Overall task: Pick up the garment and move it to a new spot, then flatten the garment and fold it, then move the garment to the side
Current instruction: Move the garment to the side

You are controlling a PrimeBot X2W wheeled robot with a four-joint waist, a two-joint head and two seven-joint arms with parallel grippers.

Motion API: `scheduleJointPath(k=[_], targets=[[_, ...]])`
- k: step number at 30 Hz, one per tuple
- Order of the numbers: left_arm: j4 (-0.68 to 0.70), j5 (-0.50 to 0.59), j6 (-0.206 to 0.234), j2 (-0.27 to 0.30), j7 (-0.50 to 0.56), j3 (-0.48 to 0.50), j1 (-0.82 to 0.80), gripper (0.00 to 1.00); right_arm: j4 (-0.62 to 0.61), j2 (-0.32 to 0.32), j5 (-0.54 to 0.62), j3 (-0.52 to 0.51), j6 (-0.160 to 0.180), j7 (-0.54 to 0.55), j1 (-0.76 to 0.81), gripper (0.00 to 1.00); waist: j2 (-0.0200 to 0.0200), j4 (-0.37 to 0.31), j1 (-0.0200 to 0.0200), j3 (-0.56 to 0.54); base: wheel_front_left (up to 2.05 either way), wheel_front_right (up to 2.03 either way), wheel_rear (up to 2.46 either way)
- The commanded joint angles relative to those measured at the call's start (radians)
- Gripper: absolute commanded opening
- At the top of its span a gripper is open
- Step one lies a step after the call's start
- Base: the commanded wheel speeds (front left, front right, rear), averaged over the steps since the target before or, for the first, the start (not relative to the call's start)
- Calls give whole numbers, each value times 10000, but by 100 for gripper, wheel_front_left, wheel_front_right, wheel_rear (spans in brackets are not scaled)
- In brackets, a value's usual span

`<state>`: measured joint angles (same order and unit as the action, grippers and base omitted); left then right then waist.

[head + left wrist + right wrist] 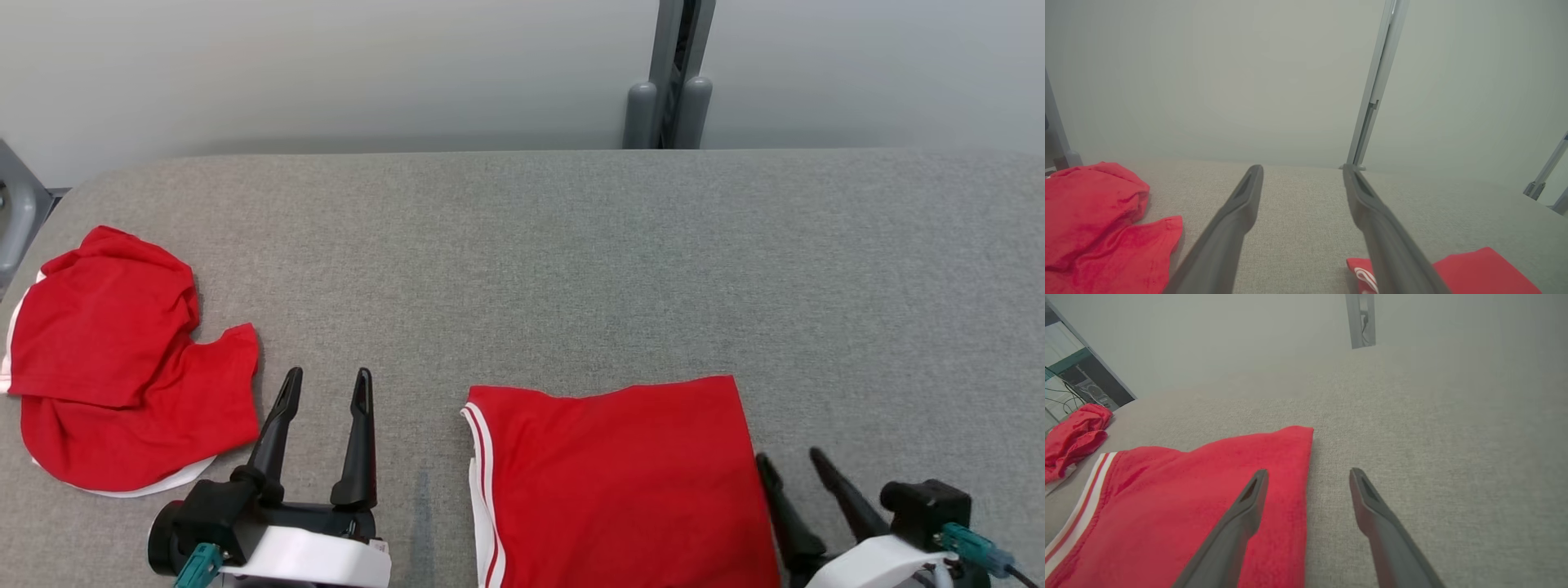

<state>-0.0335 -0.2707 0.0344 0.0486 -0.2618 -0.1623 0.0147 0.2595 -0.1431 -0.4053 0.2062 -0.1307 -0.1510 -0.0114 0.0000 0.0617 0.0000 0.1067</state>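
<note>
A red garment (620, 482) with white striped trim lies flat and folded at the table's near middle; it also appears as the red garment (1478, 269) and the red garment (1188, 498) in the wrist views. A second red garment (114, 359), crumpled, sits at the left edge, seen too as the crumpled garment (1090, 212) and the crumpled garment (1073, 437). My left gripper (328, 374) stands open and empty between the two garments, its fingers wide apart in the left wrist view (1302, 168). My right gripper (789, 456) is open and empty, hovering just over the flat garment's right edge (1309, 471).
The grey fabric table (571, 245) stretches wide behind and to the right of the garments. A grey metal post (669, 82) stands behind the far edge against a pale wall. Equipment and cables (1081, 388) show beyond the table's left end.
</note>
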Motion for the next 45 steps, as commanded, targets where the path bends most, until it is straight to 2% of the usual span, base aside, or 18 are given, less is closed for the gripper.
scheduleJointPath(k=[1,4,15,16,17,18,19,25,30,36,37,38,45], targets=[[-20,71,-54,36,-30,-36,-142,100,105,-270,-549,372,-1,324,-135,100,0,59,0,74,0,0,0],[-37,107,-41,39,-30,-131,-275,100,360,-541,-1423,1024,-1,908,-319,100,0,164,0,219,0,0,0],[-136,189,-66,37,-30,-280,-462,100,1007,-753,-3214,2026,-1,1881,-1155,100,0,578,0,492,0,0,0],[-136,192,-60,37,-30,-284,-462,100,1025,-774,-3313,2104,-1,1919,-1194,86,0,601,0,497,0,0,0],[-137,191,-53,37,-30,-284,-462,100,1041,-809,-3382,2147,-1,1929,-1222,42,0,621,0,500,0,0,0],[-142,191,-49,37,-30,-283,-464,100,1062,-849,-3444,2194,-1,1910,-1254,8,0,637,0,502,0,0,0],[-147,192,-47,37,-30,-285,-466,100,1074,-900,-3464,2266,-1,1863,-1305,0,0,648,0,502,0,0,0],[-152,293,-62,36,-30,-290,-446,100,1183,-1328,-3335,2780,-1,1573,-1704,0,0,525,0,495,0,0,0],[-165,534,-172,37,-30,-497,-537,100,1280,-1981,-3038,3305,1,1670,-2293,0,0,207,0,635,0,0,0],[-100,790,-270,36,-28,-878,-956,100,1221,-3258,-2870,3716,1,1907,-3327,0,0,-360,0,1272,0,0,0],[-106,832,-325,34,-30,-981,-1069,100,1216,-3507,-2926,3688,1,1898,-3473,0,0,-435,0,1417,0,0,0],[-86,971,-383,36,-30,-1181,-1356,100,1203,-4053,-2946,3632,2,1904,-3783,0,0,-603,0,1774,0,0,0],[91,1245,-595,37,-19,-1871,-2588,100,1371,-5713,-2982,3260,2,1672,-4779,0,0,-1192,0,3246,0,0,0]])
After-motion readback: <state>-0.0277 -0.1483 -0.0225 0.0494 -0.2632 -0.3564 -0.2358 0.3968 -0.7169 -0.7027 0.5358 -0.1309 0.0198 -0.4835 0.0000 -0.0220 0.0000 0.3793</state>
